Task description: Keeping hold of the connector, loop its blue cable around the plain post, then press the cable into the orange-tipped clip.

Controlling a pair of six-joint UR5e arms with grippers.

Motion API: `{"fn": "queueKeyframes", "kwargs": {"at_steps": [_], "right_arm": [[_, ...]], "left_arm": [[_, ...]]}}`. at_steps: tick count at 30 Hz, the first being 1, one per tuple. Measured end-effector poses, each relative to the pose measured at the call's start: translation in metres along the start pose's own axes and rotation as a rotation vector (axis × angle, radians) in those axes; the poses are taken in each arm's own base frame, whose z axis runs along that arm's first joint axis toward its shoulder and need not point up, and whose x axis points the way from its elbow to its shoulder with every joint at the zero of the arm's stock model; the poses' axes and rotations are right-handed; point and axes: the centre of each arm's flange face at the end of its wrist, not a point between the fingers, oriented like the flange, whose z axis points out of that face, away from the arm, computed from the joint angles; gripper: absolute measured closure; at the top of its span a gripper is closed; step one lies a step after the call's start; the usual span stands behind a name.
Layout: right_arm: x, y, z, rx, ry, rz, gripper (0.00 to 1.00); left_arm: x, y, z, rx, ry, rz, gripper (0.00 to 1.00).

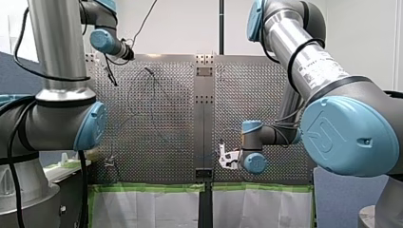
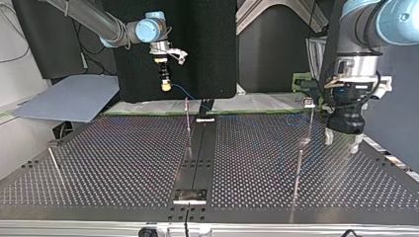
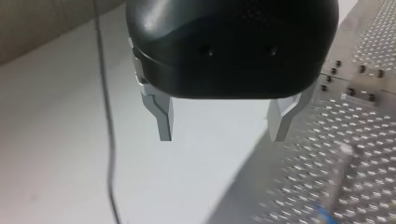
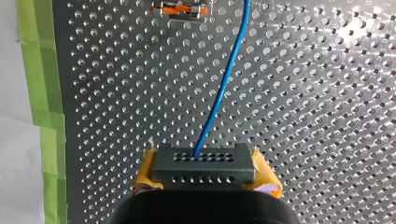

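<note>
- The right gripper (image 4: pixel 205 175) is closed on the grey connector (image 4: pixel 204 161), with a yellow pad clamped on each end of it.
- The blue cable (image 4: pixel 223 88) runs straight ahead from the connector and passes just beside the orange-tipped clip (image 4: pixel 180 8).
- The left gripper (image 3: pixel 222 135) is wide open and empty.
- The loop likely calls for a firm grip, a wide arc around the thin post (image 2: pixel 188 123) in the top view's right half, and a low, lightly taut cable.
</note>
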Motion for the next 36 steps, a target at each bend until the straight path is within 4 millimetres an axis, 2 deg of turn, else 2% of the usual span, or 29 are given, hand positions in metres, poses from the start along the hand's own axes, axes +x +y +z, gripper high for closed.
{"fn": "queueKeyframes", "kwargs": {"at_steps": [3, 5, 18, 26, 34, 36], "right_arm": [[0.0, 0.0, 0.0, 0.004, 0.0, 0.001, 1.0], [0.0, -0.001, 0.0, 0.007, 0.0, 0.001, 1.0], [0.0, -0.001, 0.0, 0.012, -0.005, 0.002, 1.0], [0.0, -0.002, 0.001, 0.014, -0.005, 0.002, 1.0], [0.0, -0.002, 0.0, 0.015, -0.007, 0.001, 1.0], [0.0, -0.002, 0.001, 0.015, -0.007, 0.002, 1.0]], "left_arm": [[-0.014, -0.015, -0.004, 0.014, -0.013, 0.031, 0.02], [-0.016, -0.021, -0.004, 0.017, -0.007, 0.046, 0.02], [-0.01, -0.06, 0.01, -0.017, 0.067, 0.154, 0.02], [0.0, -0.082, 0.019, -0.042, 0.123, 0.227, 0.02], [-0.006, -0.115, 0.01, -0.044, 0.141, 0.306, 0.02], [-0.002, -0.12, 0.006, -0.046, 0.162, 0.33, 0.02]]}}
